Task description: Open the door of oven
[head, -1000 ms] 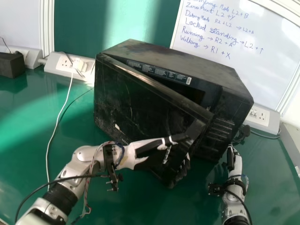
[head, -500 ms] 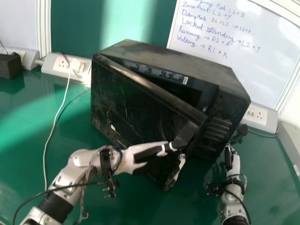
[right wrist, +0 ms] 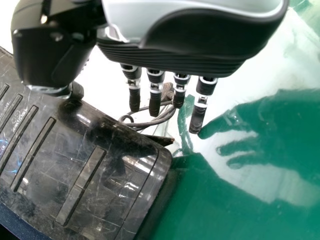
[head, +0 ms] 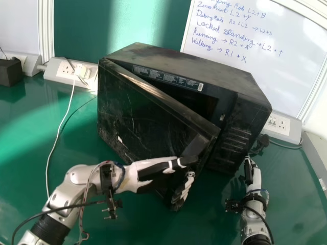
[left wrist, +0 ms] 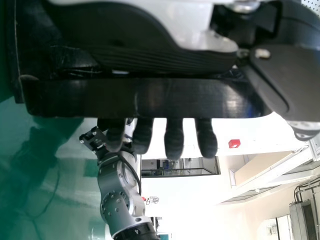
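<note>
In the head view the black oven (head: 204, 69) stands on the table, its door (head: 148, 117) ajar and swung out at the right side. My left hand (head: 153, 171) is at the door's lower free corner, thumb along the outer face, fingers pointing downward. The left wrist view has the door's edge (left wrist: 150, 97) crossing close in front of my left hand (left wrist: 145, 60), with straight fingertips showing past it. Beside the oven's right front corner is my right hand (head: 253, 176). Its fingers hang loosely by the control panel (right wrist: 55, 155) in the right wrist view, near my right hand (right wrist: 195, 45).
White socket boxes (head: 56, 74) stand behind the oven on both sides, with a white cable (head: 61, 125) trailing over the green table (head: 30, 132). A whiteboard (head: 265, 56) rises at the back right, and a black box (head: 10, 72) sits far left.
The door has swung wider, its free edge moving left and toward me along with my left hand. My right hand has stayed beside the oven, while the whole head view has shifted slightly.
</note>
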Action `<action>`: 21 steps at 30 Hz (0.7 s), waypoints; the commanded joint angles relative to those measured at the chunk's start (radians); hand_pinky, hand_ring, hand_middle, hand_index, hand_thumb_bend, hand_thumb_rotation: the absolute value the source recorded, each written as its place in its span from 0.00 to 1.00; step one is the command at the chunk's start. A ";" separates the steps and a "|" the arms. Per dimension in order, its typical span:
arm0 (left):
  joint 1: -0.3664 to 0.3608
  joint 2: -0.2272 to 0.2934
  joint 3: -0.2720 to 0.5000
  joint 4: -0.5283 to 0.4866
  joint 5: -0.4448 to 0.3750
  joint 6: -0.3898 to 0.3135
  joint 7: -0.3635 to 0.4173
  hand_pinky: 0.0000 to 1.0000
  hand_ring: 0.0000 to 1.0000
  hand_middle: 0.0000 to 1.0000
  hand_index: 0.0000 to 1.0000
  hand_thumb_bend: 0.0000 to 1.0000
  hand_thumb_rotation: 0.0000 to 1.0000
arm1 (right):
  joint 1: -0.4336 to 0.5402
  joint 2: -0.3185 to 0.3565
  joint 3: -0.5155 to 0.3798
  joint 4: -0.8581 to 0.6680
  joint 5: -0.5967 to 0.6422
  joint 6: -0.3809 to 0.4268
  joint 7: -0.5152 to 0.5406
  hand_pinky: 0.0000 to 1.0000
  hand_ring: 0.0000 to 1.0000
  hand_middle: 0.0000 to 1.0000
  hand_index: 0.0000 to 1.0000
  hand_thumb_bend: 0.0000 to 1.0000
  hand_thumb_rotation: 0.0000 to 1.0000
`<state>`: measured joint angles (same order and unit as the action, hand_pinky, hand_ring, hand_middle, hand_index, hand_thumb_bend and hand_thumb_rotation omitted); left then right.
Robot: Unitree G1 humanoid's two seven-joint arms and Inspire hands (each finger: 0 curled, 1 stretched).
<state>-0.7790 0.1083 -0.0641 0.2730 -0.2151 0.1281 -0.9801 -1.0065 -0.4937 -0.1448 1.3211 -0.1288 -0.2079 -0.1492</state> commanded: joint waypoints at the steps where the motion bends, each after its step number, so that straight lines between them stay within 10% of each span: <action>1: -0.032 -0.031 -0.020 -0.086 -0.078 -0.063 -0.053 0.00 0.04 0.08 0.08 0.72 0.94 | 0.005 0.023 0.011 0.019 -0.011 0.034 0.020 0.83 0.90 0.94 0.94 0.67 1.00; 21: 0.017 0.069 -0.029 -0.231 -0.125 0.034 -0.079 0.02 0.05 0.09 0.10 0.80 0.95 | 0.002 0.025 0.000 0.020 -0.006 0.034 0.015 0.80 0.89 0.94 0.95 0.69 1.00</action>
<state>-0.7222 0.2036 -0.0695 0.1314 -0.2756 0.2090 -1.0144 -1.0093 -0.4875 -0.1493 1.3212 -0.1291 -0.2082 -0.1470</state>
